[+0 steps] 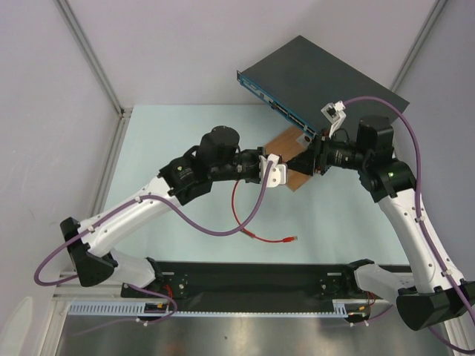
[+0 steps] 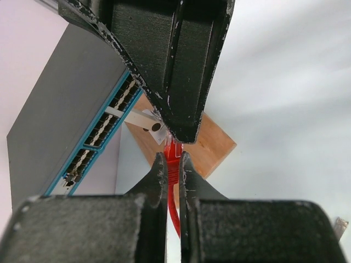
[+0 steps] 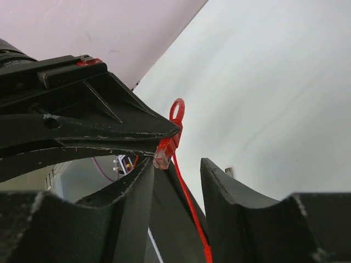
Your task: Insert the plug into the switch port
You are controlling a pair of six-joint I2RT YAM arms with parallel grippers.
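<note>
Overhead, pale teal table (image 1: 178,130), grey walls (image 1: 171,44), left jaws pinching plug (image 3: 164,155), right jaws parted.

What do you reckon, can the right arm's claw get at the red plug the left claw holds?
Probably yes. The red plug sticks out past the left gripper, which pinches its boot; the right gripper stands open right beside its clear tip, nothing between.

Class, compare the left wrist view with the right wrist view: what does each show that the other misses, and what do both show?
Left wrist only: the network switch, its switch ports and the wooden board. Right wrist only: the clear tip of the plug in full view, above the open right gripper. Both: the red cable, pinched by the shut left gripper.
</note>
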